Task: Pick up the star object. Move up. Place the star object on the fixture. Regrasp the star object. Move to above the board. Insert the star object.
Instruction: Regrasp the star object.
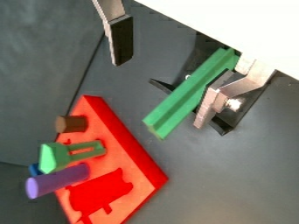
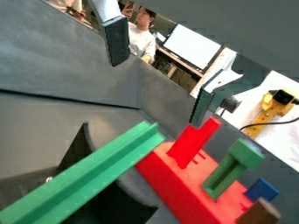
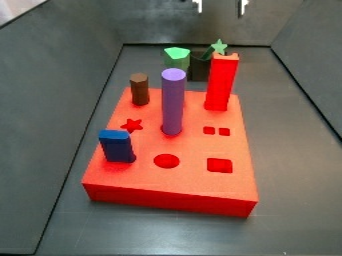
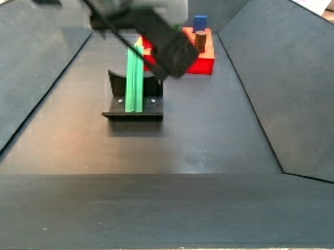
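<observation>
The star object [image 1: 191, 93], a long dull-green rod, lies tilted on the dark fixture [image 1: 229, 121], apart from the fingers. My gripper [image 1: 167, 70] is open and empty above it; the rod runs close by one finger [image 1: 214, 103], the other finger [image 1: 118, 39] stands well clear. In a side view the rod [image 4: 136, 78] leans on the fixture [image 4: 133, 105] under the blurred gripper [image 4: 154, 44]. The red board [image 3: 174, 175] is beside the fixture; the rod's star end [image 3: 218, 46] shows behind it. In a wrist view the rod [image 2: 82, 184] points past the board [image 2: 187, 188].
On the board stand a tall red pillar [image 3: 222, 80], a purple cylinder [image 3: 173, 100], a brown short cylinder [image 3: 139, 89], a blue block [image 3: 116, 146] and a bright-green polygon-topped piece [image 3: 177, 55]. Dark grey walls [image 3: 74, 90] enclose the floor.
</observation>
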